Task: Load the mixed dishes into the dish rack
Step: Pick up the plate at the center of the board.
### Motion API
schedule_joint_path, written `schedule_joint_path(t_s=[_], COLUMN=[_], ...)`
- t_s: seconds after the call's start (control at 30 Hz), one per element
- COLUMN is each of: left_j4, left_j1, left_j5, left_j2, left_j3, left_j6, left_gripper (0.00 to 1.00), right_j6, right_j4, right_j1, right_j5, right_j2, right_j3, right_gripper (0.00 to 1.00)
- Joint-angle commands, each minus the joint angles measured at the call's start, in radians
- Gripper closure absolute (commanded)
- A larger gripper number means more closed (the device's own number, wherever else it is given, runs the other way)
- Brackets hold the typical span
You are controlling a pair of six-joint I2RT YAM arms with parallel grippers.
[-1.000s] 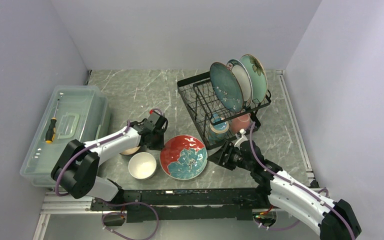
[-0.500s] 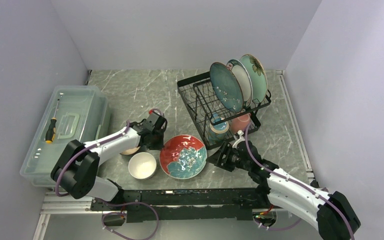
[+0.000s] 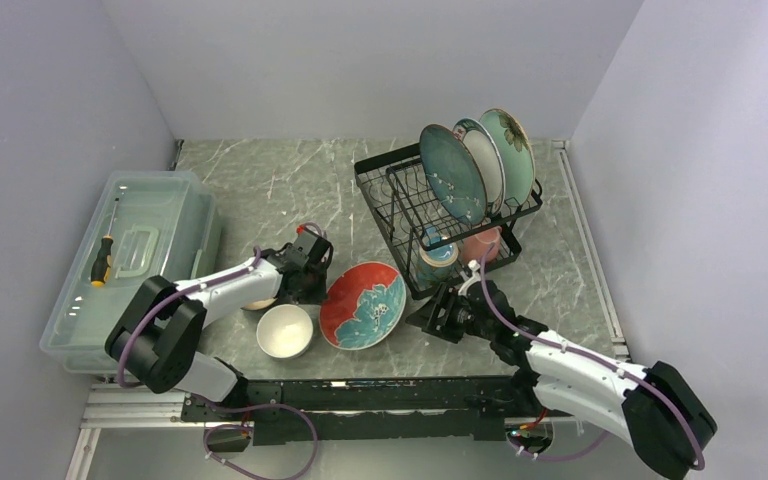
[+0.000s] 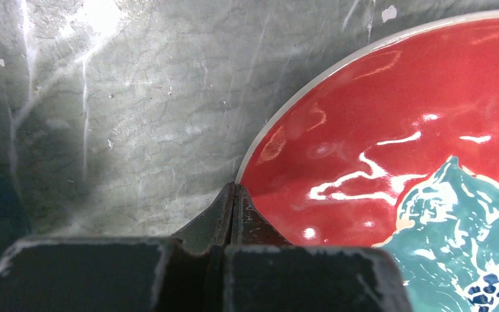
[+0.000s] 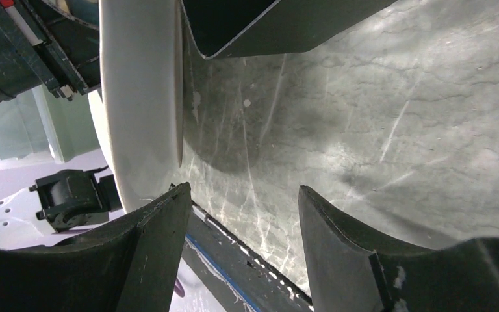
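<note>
The red plate (image 3: 363,305) with a teal flower stands tilted on the table, its right rim lifted. My left gripper (image 3: 312,277) is shut with nothing between its fingers, and its tips (image 4: 234,190) press at the plate's left rim (image 4: 390,110). My right gripper (image 3: 434,318) stands open just right of the plate. The plate's white underside (image 5: 140,97) rises beside its left finger (image 5: 159,224). The dish rack (image 3: 385,190) holds three upright plates (image 3: 480,165), a blue mug (image 3: 438,251) and a pink mug (image 3: 480,243). A white bowl (image 3: 285,330) sits near the left arm.
A clear plastic box (image 3: 145,215) with a screwdriver (image 3: 101,262) lies at the left wall. A brown bowl (image 3: 260,301) shows partly under the left arm. The table's metal front rail (image 3: 360,385) runs close in front of the plate and bowl.
The left gripper has shut at the plate's left rim, and the red plate has tipped up from lying flat. The right gripper has moved left toward the plate's raised edge.
</note>
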State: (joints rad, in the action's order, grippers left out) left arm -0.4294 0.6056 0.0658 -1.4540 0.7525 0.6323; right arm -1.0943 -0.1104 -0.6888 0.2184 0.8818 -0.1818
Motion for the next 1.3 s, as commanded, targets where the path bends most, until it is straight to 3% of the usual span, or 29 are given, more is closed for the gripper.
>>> schedule_joint_path(t_s=[0.0, 0.33, 0.47, 0.67, 1.27], left_j4=[0.022, 0.015, 0.014, 0.007, 0.025], left_j1=[0.010, 0.011, 0.011, 0.010, 0.011], left_j5=[-0.072, -0.074, -0.077, -0.078, -0.096], left_j2=[-0.013, 0.001, 0.001, 0.006, 0.018], left_j3=[-0.022, -0.019, -0.015, -0.008, -0.027], left_j6=[0.028, 0.026, 0.023, 0.018, 0.022], left_gripper=[1.00, 1.00, 1.00, 1.00, 1.00], right_j6=[-0.020, -0.018, -0.010, 0.009, -0.050], right_j4=[-0.076, 0.188, 0.222, 0.142, -0.081], right_j1=[-0.033, -0.048, -0.050, -0.070, -0.213], right_j5=[-0.024, -0.197, -0.212, -0.153, -0.267], right_j2=[0.008, -0.238, -0.293, -0.197, 0.144], right_j3=[-0.015, -0.055, -0.087, -0.140, -0.227], right_gripper=[0.36, 0.36, 0.36, 0.36, 0.39])
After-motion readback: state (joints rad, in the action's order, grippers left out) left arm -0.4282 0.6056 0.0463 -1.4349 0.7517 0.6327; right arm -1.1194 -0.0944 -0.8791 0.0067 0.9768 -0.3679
